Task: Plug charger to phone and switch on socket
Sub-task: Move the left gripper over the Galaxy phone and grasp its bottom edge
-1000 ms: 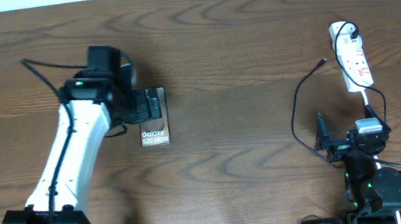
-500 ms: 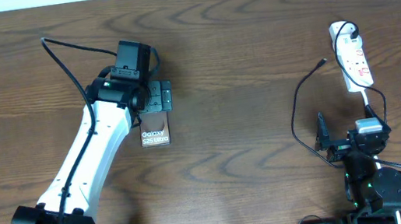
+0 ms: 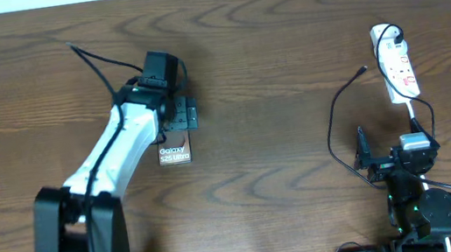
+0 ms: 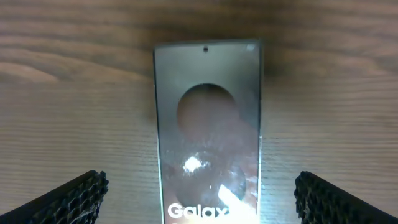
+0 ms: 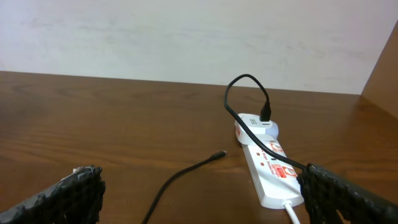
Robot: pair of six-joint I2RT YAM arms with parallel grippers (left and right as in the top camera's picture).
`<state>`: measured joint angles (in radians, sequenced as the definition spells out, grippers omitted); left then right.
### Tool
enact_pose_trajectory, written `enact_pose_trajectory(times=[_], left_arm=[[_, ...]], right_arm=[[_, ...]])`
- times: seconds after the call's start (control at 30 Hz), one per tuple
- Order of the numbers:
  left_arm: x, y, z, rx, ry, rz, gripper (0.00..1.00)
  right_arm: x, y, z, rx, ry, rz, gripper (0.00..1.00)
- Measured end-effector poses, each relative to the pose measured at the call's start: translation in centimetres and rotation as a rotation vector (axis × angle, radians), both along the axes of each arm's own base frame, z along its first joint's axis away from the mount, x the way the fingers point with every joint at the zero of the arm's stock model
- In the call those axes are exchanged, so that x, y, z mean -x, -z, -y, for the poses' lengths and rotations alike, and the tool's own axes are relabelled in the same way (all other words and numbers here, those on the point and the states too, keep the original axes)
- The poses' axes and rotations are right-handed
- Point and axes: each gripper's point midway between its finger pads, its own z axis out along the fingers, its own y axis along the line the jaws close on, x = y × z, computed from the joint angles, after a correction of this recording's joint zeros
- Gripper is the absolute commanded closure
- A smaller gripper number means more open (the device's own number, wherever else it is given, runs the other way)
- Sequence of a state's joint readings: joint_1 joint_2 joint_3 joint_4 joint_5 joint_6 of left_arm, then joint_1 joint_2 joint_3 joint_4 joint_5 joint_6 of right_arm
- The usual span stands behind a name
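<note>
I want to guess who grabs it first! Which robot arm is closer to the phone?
Left. The left gripper hangs right over the phone's far end, open. The right gripper waits far across the table, on the power strip's side.

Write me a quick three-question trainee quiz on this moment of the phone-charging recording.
1. True or false: the charger's connector tip is plugged into the phone.
2. Which claw hangs over the phone? A) left claw B) right claw C) neither
3. Fill in: the charger's black plug sits at the far end of the white ____.
Key: 1 false, the tip lies loose on the table near the socket; 2 A; 3 socket.
</note>
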<state>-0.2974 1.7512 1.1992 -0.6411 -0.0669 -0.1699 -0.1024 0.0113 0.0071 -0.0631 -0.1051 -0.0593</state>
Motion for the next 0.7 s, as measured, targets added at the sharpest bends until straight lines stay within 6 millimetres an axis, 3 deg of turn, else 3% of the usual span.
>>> enact_pose_trajectory(times=[0.3, 0.7], left_arm=[[0.0, 3.9, 0.0, -0.001, -0.071, -0.071, 0.02], [-0.7, 4.0, 0.4, 0.025, -0.088, -0.046, 0.02]], right_arm=[[0.0, 0.0, 0.0, 0.0, 0.0, 0.0, 0.01], [0.0, 0.0, 0.0, 0.0, 0.0, 0.0, 0.01]])
